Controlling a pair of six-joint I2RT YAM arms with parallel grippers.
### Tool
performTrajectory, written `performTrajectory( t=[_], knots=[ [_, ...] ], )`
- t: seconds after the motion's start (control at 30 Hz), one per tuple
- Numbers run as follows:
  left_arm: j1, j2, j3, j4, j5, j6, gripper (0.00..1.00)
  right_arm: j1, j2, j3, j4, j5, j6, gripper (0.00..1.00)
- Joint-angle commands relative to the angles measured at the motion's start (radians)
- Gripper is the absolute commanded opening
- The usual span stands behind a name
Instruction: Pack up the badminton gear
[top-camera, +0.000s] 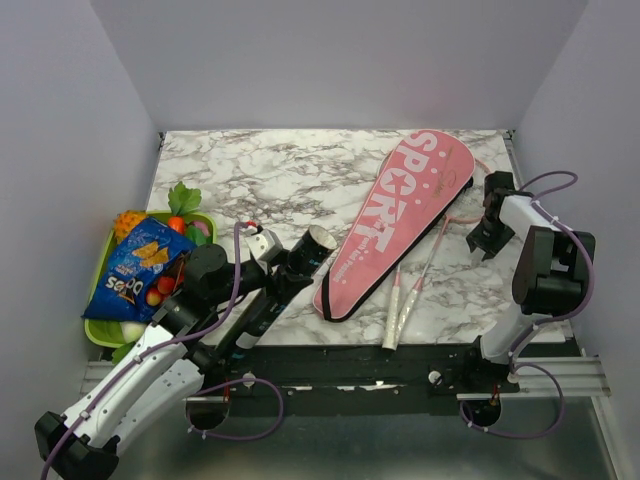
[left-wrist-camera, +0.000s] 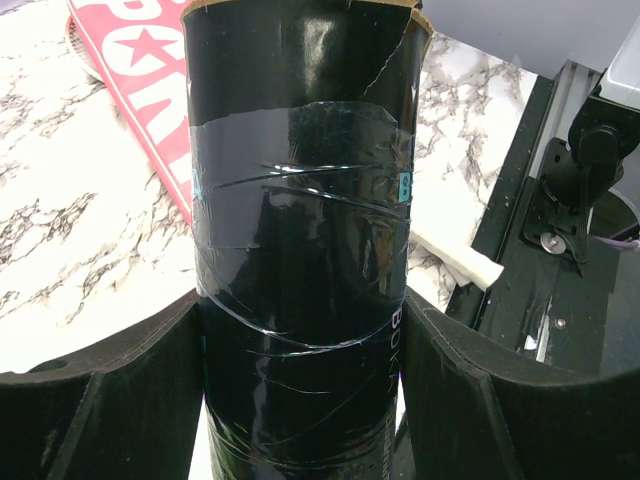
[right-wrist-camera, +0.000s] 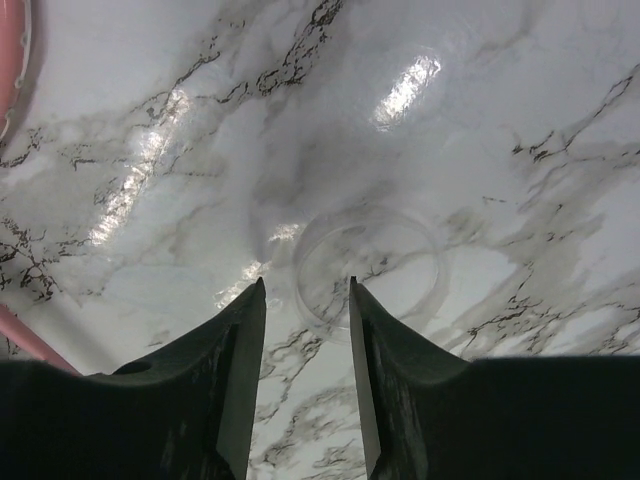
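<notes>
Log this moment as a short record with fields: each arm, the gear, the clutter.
left arm: left fingers clamped on both sides of the black tube
right arm: right fingers apart, low over the table, tips at a clear round lid lying flat; nothing visibly held
bag: pink bag flat, lettering up
rackets: two rackets side by side beside the bag, handles toward the near edge, not packed
clutter: blue snack packet on the green tray, far left

Overhead view looking down, wrist views close, sharing marble table (top-camera: 250, 170)
</notes>
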Motion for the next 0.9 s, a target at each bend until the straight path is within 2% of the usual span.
performTrajectory(
  t=[0.0, 0.1, 0.37, 0.43, 0.57, 0.6, 0.77, 0.87],
  knots=[
    [0.004, -0.010, 0.011, -0.006, -0.016, 0.000, 0.00, -0.007, 0.022, 0.009, 0.041, 0.013, -0.005, 0.44],
    [0.004, -0.010, 0.011, -0.008, -0.008, 0.000, 0.00, -0.007, 0.036, -0.009, 0.052, 0.009, -0.008, 0.38],
    [0.004, -0.025, -0.001, -0.013, 0.007, -0.023, 0.00, -0.007, 0.036, -0.032, 0.072, 0.004, -0.019, 0.36],
    [0.004, -0.027, -0.001, -0.013, 0.007, -0.028, 0.00, -0.007, 0.038, -0.032, 0.076, -0.004, -0.022, 0.29],
    [0.004, -0.027, -0.006, -0.014, 0.009, -0.028, 0.00, -0.007, 0.033, -0.040, 0.079, 0.004, -0.035, 0.03],
    [0.004, -0.025, -0.007, -0.013, 0.010, -0.026, 0.00, -0.007, 0.029, -0.041, 0.084, 0.005, -0.042, 0.01],
    [0.004, -0.002, 0.010, -0.020, 0.041, 0.003, 0.00, -0.007, -0.022, -0.044, 0.086, -0.005, -0.078, 0.00],
    [0.004, 0.030, 0.025, -0.017, 0.073, 0.006, 0.00, -0.005, -0.085, -0.061, 0.096, -0.083, -0.114, 0.00]
  ],
)
